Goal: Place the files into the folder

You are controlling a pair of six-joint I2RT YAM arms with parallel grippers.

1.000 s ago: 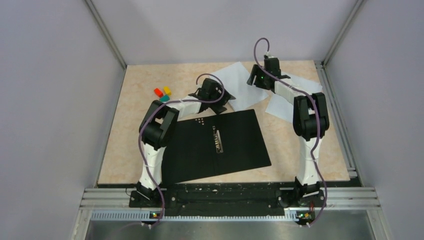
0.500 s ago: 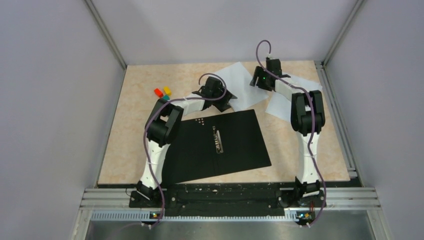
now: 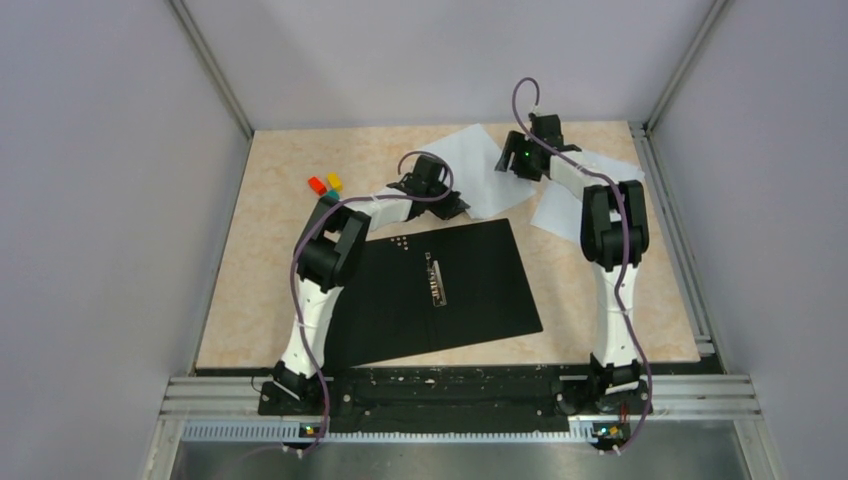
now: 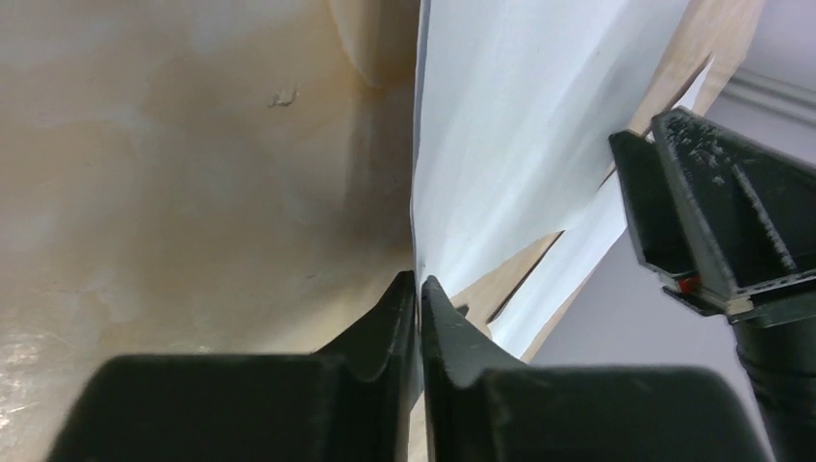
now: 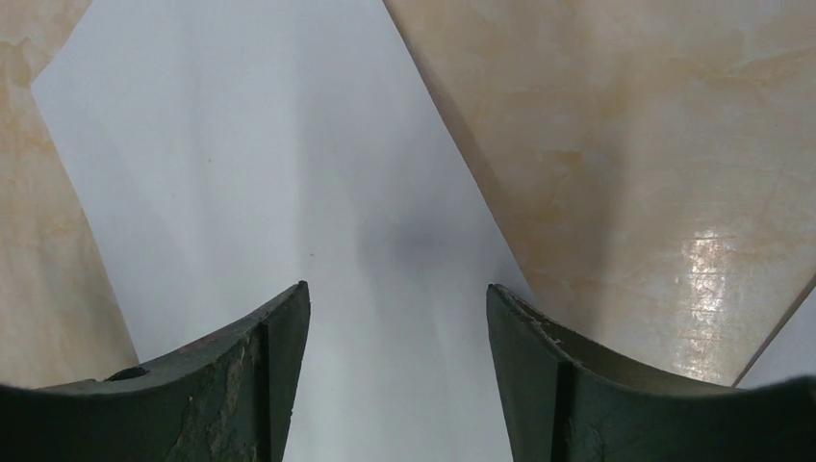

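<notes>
**Two sheets outside the folder, one caught by its edge**

Both files lie on the counter point(image 3: 280, 250) beyond the open folder point(image 3: 470, 300), which is spread flat with its black inside up and its metal clip point(image 3: 437, 281) along the spine. The left hand point(image 4: 419, 289) has its fingers pressed almost together on the near edge of the pinched sheet point(image 3: 482, 175), and that edge stands lifted off the counter between the tips. The right hand point(image 5: 396, 294) is spread wide above the same sheet, a finger to either side of a patch of white paper. Whether its tips touch the paper cannot be told. The second sheet point(image 3: 553, 213) lies further right, partly under the right arm.

The hold looks thin: only the margin of the paper is between the fingers, so a quick pull could slide it free. If the right hand presses down while the left one draws the sheet toward the folder, the paper would probably crease or tear between them. A limp sheet dragged low may also catch its leading edge on the folder's far border or on the clip and buckle rather than slide in. The two sheets lie close, so hauling one could shift the other further off. Lifting before carrying looks the safer course.
</notes>
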